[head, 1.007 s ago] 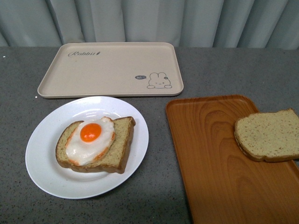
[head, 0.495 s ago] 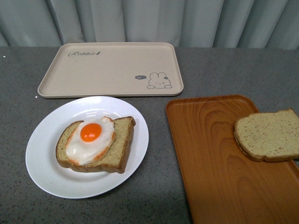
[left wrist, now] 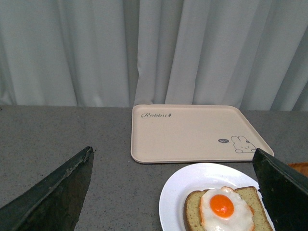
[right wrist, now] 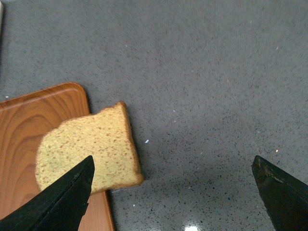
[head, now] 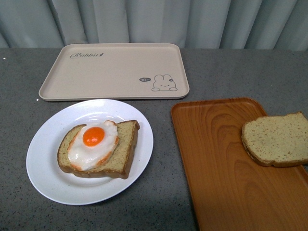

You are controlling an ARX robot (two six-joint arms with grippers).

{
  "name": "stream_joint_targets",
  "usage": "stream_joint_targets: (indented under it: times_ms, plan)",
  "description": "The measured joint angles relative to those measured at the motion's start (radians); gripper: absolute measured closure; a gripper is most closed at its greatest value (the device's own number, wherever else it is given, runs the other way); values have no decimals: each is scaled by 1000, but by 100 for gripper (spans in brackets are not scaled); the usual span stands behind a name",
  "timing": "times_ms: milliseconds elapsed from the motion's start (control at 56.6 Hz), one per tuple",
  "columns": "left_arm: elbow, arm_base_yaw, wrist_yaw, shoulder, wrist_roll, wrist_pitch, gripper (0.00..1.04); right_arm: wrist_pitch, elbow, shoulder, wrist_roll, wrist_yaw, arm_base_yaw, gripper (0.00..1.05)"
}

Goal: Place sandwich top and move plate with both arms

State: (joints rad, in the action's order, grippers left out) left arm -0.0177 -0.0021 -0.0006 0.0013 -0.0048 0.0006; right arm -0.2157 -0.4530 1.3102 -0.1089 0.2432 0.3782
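The sandwich top point(head: 276, 139), a plain speckled bread slice, lies on the right side of the orange wood-grain tray point(head: 216, 159), overhanging its edge; it also shows in the right wrist view point(right wrist: 86, 149). The white plate point(head: 48, 168) holds a bread slice with a fried egg point(head: 94, 144); the plate also shows in the left wrist view point(left wrist: 178, 192). My left gripper point(left wrist: 173, 192) is open above the plate's near side. My right gripper point(right wrist: 173, 190) is open over bare counter beside the sandwich top. Neither arm shows in the front view.
A beige rabbit-printed tray point(head: 115, 72) lies behind the plate, also in the left wrist view point(left wrist: 192, 132). The counter is grey speckled stone point(head: 163, 202). A pale curtain point(head: 154, 21) hangs behind the counter.
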Motion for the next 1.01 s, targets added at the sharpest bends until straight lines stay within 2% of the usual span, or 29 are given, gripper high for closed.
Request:
stream_joint_targets:
  times_ms: [177,318,442,813,1007]
  plan:
    - [0,0,0,0,0,0,6,149,-209,282,17,135,88,9]
    - [0,0,0,0,0,0,6,272,-334,446,71,282,113,9]
    - [0,0,0,0,0,0,6,282,-387,542,125,359,114,9]
    - [0,0,0,0,0,0,6,255,-453,694,221,427,48,9]
    - [0,0,0,0,0,0,6,249,-459,745,229,404,16,9]
